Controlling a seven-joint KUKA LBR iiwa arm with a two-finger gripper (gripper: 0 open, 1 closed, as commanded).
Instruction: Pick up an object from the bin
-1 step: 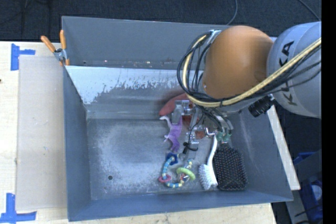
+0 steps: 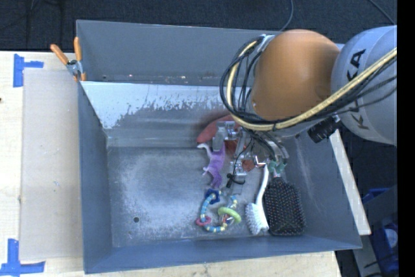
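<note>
End effector [image 2: 241, 156] over purple toy [image 2: 215, 162], grip unclear | heap [image 2: 256, 207] right | bin [image 2: 149, 185] left floor open

Wide open on the left: the bin [image 2: 146, 194] floor is bare from the left wall to the middle. Right of centre it's crowded, with purple toy [image 2: 214, 162], bead ring [image 2: 213, 216], white brush [image 2: 257, 212] and black brush [image 2: 284, 207] packed close and a red thing [image 2: 208, 132] behind. The arm [image 2: 292, 71] hangs over that whole side.
</note>
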